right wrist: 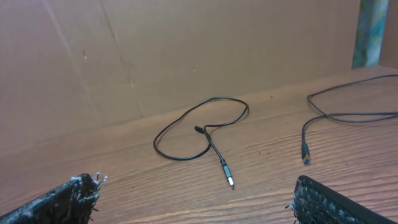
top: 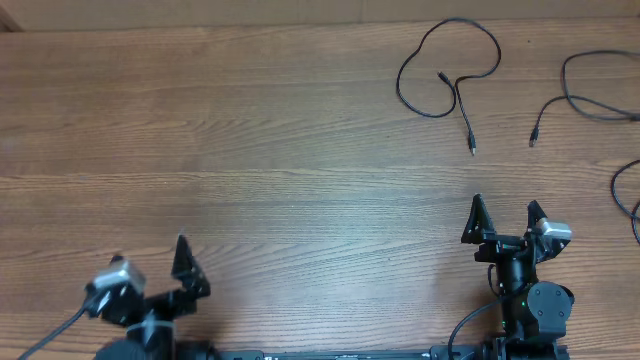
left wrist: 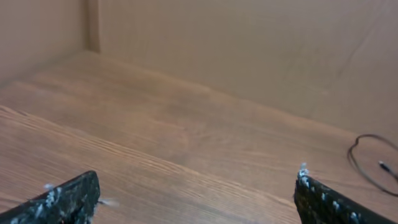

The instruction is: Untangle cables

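Overhead, the looped cable lies far right on the table, straight ahead of the right claw, with its tail pointing back toward that claw. A second cable lies just right of it, seemingly apart. Both claws are spread wide and empty, and the left claw is well away. No containers show.

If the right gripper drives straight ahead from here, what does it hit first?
Likely the upright board at the back, passing above the looped cable, whose silver-tipped plug lies ahead of the open right gripper. A second cable sits further right. Depth is uncertain.
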Robot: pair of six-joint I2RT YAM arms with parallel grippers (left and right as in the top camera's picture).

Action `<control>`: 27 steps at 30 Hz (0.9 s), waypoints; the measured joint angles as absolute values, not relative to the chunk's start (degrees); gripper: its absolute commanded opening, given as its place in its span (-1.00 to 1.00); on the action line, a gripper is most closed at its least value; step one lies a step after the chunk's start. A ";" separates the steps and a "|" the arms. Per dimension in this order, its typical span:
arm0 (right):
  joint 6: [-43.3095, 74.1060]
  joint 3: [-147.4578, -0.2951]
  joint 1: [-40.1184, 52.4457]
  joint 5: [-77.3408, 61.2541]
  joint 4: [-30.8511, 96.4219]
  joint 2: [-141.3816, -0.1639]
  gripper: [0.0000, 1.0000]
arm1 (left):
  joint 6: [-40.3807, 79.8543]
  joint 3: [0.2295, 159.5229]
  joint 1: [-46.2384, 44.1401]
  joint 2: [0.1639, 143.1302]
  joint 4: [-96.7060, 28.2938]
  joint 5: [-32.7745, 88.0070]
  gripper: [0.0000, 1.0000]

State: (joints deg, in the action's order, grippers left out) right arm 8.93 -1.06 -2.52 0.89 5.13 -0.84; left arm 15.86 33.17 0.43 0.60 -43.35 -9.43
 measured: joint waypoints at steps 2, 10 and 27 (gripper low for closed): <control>8.95 -1.06 -2.52 0.89 5.15 -0.84 1.00 | 15.86 29.56 0.43 0.60 -39.29 -9.13 0.99; 8.91 -1.06 -2.52 0.86 5.15 -0.84 1.00 | 15.86 17.72 0.43 0.60 -26.17 -8.54 0.99; 8.91 -1.06 -2.52 0.89 5.10 -0.84 1.00 | 13.30 2.09 0.43 0.64 -7.16 -6.48 0.99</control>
State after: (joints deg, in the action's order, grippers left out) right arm 8.91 -1.06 -2.52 0.89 5.10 -0.84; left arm 13.30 2.09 0.43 0.64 -7.16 -6.48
